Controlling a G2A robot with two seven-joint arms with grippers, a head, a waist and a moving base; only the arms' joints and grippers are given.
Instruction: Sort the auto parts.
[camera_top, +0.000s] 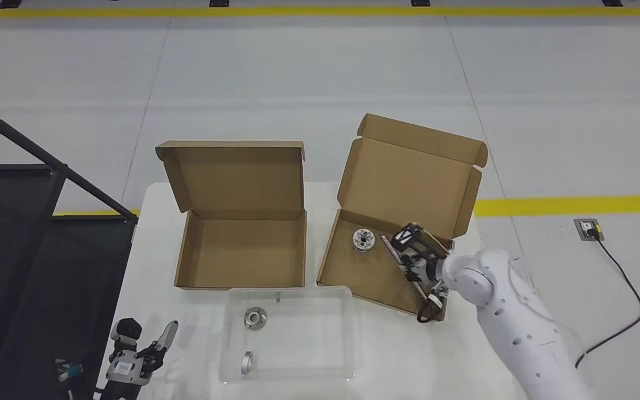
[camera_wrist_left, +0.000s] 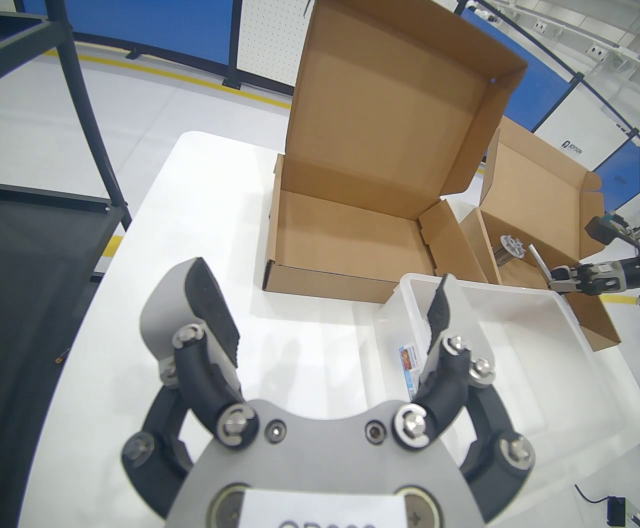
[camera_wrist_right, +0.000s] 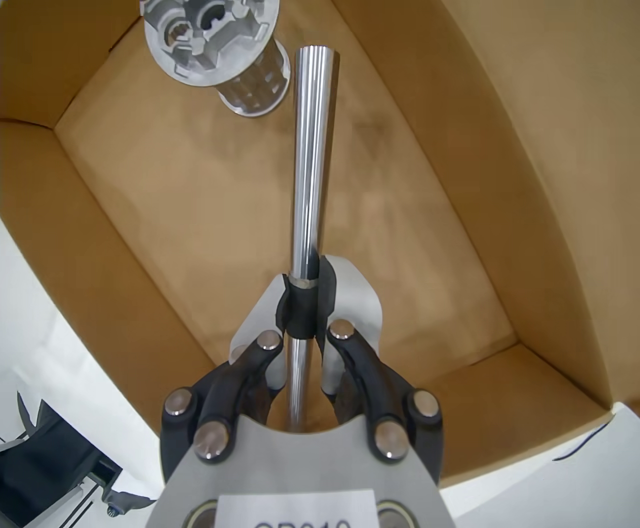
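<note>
Top view: on the white table (camera_top: 160, 230), two open cardboard boxes sit side by side. The left box (camera_top: 240, 255) is bare inside. The right box (camera_top: 345, 268) has a flanged metal hub (camera_top: 363, 238) standing on its floor. The right gripper (camera_top: 402, 245) hangs over that floor, just beside the hub. In front of the boxes, a clear tray (camera_top: 340, 345) holds a metal ring (camera_top: 256, 317) and a second small part (camera_top: 246, 361). The left gripper (camera_top: 150, 338) is near the table's front edge, left of the tray. Left wrist view: jaws spread wide, nothing between them, over bare table by the tray's corner. Right wrist view: jaws clamped on a polished steel rod (camera_wrist_right: 312, 150), held above the box floor. Its free end is close by the hub's stem, possibly touching, though the angle leaves that unclear.
</note>
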